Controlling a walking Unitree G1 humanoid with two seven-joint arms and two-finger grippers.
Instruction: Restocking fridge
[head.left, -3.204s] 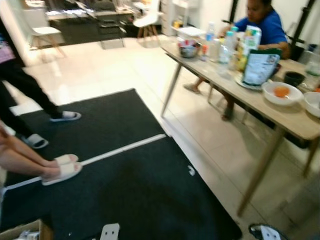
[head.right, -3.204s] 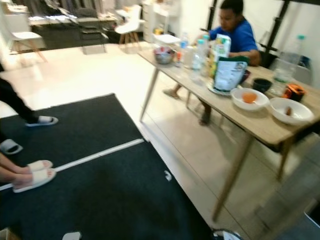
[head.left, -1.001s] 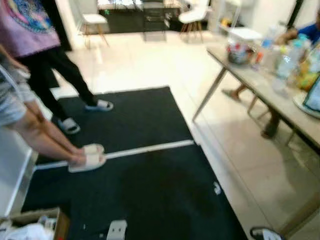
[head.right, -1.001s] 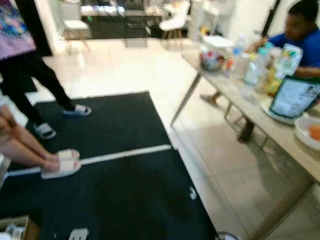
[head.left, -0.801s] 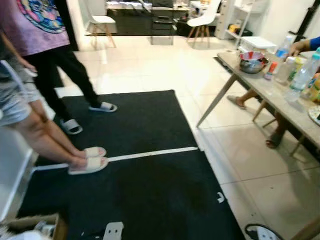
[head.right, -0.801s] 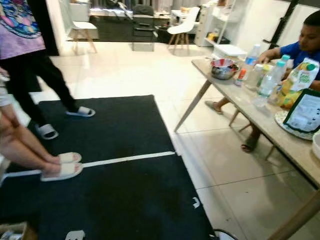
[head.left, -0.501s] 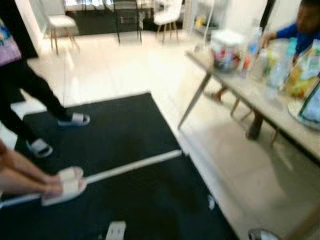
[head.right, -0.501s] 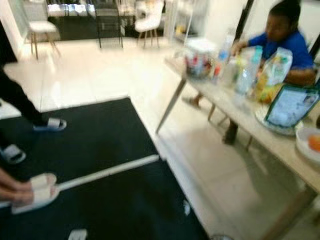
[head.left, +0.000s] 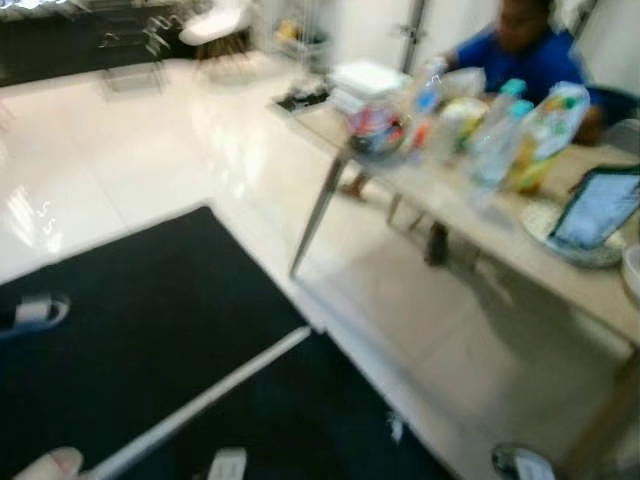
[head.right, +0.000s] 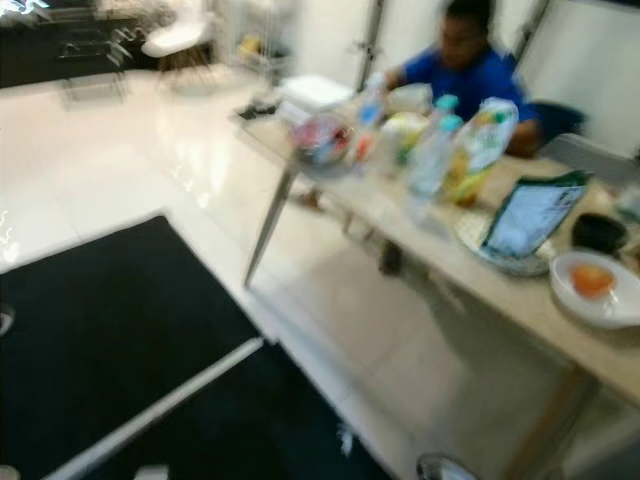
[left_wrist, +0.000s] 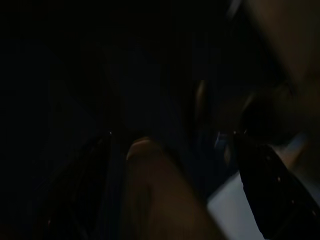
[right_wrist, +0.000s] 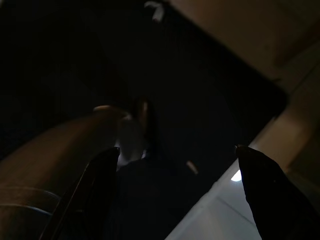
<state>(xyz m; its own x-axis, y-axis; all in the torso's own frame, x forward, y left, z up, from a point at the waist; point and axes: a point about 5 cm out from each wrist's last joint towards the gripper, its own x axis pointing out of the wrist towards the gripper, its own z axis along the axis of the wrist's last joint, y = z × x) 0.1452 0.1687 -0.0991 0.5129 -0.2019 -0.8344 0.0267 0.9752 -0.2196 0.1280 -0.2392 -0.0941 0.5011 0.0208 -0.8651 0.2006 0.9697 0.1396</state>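
Glossy pale tile floor (head.left: 120, 170) with a black mat (head.left: 130, 330) crossed by a white stripe (head.left: 200, 400); all blurred. Long wooden table (head.right: 450, 265) on the right: plastic bottles (head.right: 430, 155), dark green pouch (head.right: 530, 215), white bowl (head.right: 595, 285) holding what may be an orange; seated person in blue (head.right: 465, 65) behind it. Left gripper (left_wrist: 175, 170) and right gripper (right_wrist: 175, 165) hang over dark floor, fingers spread, holding nothing.

A home dining room: a long wooden table (head.right: 520, 300) with bottles (head.right: 432, 158) and bowls (head.right: 598, 285), a black rug (head.left: 130, 330), chairs (head.left: 215, 22) beyond.
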